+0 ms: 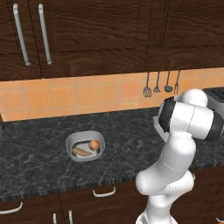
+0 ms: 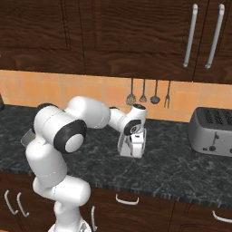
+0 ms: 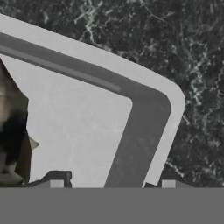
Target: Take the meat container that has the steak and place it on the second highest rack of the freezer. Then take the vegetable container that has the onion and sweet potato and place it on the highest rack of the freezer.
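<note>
Meat container (image 3: 87, 127) wall between the finger tips (image 3: 57, 179), lower centre of hand view.
Gripper (image 3: 111, 183) jaws straddle its rim (steak (image 3: 11, 131) at left edge), apparently not yet gripping.

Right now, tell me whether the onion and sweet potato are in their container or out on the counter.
In. The onion and sweet potato lie side by side inside the grey container, which sits upright on the dark counter.

place: home kitchen
counter (image 1: 39, 148): dark granite
cabinets (image 1: 92, 30): dark wood
wall: orange tile w/ hung utensils (image 2: 148, 94)
appliance: toaster (image 2: 212, 132)
</note>
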### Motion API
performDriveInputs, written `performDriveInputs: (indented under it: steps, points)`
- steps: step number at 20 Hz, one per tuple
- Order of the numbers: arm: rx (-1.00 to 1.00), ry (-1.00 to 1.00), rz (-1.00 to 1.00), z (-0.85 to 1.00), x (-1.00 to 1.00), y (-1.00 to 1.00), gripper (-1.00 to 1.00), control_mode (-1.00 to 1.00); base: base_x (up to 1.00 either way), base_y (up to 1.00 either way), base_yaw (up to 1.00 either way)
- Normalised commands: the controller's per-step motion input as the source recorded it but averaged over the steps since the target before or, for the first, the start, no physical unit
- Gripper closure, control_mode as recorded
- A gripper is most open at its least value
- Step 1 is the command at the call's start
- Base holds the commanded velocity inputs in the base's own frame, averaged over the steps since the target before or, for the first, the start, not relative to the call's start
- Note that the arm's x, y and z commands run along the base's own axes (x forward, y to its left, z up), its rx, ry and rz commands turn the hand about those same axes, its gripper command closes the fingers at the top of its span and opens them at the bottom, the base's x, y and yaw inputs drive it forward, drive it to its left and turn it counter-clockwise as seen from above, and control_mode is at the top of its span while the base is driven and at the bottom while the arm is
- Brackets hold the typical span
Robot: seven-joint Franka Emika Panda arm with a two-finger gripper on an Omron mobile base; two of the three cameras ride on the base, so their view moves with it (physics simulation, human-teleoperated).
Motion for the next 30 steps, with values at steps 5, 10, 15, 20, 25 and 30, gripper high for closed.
performDriveInputs:
  steps: [5,10,15,20,25,30]
  points:
    - [0.00,0.00,0.00,0.00,0.00,0.00,1.00,-1.00,0.00,0.00,0.00]
    - [0.00,0.00,0.00,-0.02,-0.02,0.00,1.00,-1.00,0.00,0.00,0.00]
    - [0.00,0.00,0.00,-0.57,-0.04,0.01,1.00,-1.00,0.00,0.00,0.00]
    - [-0.02,0.00,0.00,-0.75,-0.07,0.16,1.00,-1.00,0.00,0.00,0.00]
    - [0.00,-0.01,0.00,-0.65,-0.09,0.13,1.00,-1.00,0.00,0.00,0.00]
    - [0.00,0.00,-0.03,0.29,-0.19,0.13,1.00,-1.00,0.00,0.00,0.00]
